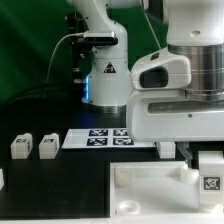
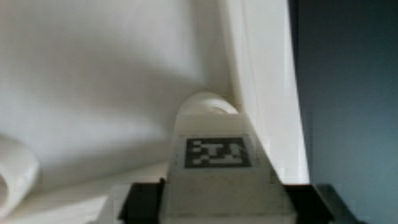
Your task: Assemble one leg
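Note:
My gripper (image 1: 207, 160) is shut on a leg (image 1: 211, 174), a small white block with a black-and-white tag, and holds it upright over the right corner of the large white tray-like piece (image 1: 150, 186). In the wrist view the leg (image 2: 219, 150) sits between the two dark fingers (image 2: 146, 203), tag facing the camera, its rounded tip close to the tray-like piece's wall (image 2: 263, 60). Whether the tip touches the piece is hidden. Two more legs (image 1: 20, 147) (image 1: 47, 147) lie on the black table at the exterior view's left.
The marker board (image 1: 103, 138) lies behind the tray-like piece, in front of the robot base (image 1: 103, 75). Another white part (image 1: 3, 178) shows at the exterior view's left edge. A small white part (image 1: 165, 150) sits under the gripper body.

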